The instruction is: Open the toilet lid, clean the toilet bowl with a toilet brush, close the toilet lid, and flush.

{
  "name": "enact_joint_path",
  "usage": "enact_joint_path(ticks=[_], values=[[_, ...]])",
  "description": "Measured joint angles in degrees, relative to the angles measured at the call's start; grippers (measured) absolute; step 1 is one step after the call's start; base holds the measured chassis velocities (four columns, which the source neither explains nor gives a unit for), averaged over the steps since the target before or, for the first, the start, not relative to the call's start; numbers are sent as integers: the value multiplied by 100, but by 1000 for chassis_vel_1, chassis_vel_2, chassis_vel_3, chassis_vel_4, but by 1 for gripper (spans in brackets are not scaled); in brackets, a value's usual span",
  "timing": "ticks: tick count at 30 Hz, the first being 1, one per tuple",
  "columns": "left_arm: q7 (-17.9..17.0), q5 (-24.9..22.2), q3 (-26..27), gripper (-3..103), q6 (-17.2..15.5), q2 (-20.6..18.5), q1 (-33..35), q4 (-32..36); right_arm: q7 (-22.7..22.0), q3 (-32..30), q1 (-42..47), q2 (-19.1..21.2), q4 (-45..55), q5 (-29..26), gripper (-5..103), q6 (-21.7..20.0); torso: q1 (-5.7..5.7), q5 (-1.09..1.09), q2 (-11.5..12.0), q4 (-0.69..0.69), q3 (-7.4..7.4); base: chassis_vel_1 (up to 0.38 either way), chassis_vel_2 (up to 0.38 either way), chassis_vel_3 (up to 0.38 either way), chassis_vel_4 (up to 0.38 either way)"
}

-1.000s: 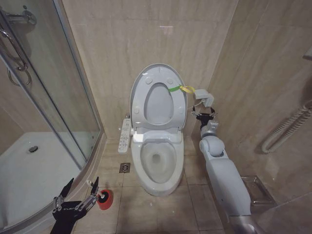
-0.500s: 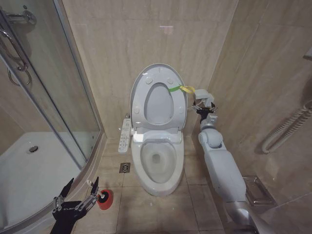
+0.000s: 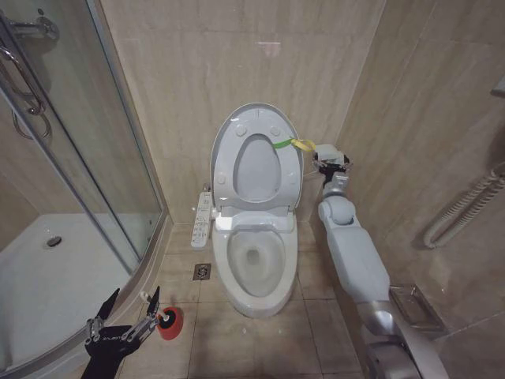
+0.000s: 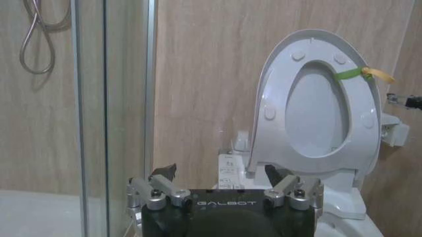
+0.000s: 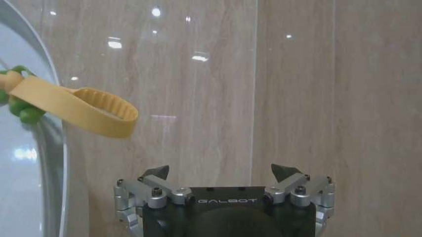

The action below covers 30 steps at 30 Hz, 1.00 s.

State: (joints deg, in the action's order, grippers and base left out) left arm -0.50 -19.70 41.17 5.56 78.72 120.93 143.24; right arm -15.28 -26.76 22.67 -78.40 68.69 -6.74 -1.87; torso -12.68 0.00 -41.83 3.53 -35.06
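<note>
So far only the opening is done: the toilet lid stands upright just left of the empty, spread right gripper, while the toilet brush waits beside the open left gripper, unused.

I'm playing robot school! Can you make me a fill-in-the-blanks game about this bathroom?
1. The toilet lid stands ____.
2. The right gripper is open beside the ____ strap loop.
3. The left gripper waits low near the ____ holder cup.

Missing words: open; yellow; red
</note>
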Motion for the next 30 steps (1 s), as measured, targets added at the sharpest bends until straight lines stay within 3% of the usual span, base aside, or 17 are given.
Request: enact_joint_path(ticks=[13, 23, 25, 30], values=[[0, 0, 0, 92, 0, 0, 0, 0, -82, -50, -662, -278, -724, 344, 100, 337, 0, -1, 0, 0, 0, 0, 0, 0, 0], [0, 0, 0, 92, 0, 0, 0, 0, -166, 4, -707, -515, -801, 475, 100, 494, 0, -1, 0, 0, 0, 0, 0, 0, 0], [0, 0, 0, 92, 0, 0, 0, 0, -195, 22, -676, -558, -773, 503, 100, 525, 0, -2, 0, 7, 1, 0, 0, 0, 0], [0, 0, 0, 92, 0, 0, 0, 0, -212, 116, -560, -622, -616, 509, 100, 539, 1, -2, -1, 8, 1, 0, 0, 0, 0]])
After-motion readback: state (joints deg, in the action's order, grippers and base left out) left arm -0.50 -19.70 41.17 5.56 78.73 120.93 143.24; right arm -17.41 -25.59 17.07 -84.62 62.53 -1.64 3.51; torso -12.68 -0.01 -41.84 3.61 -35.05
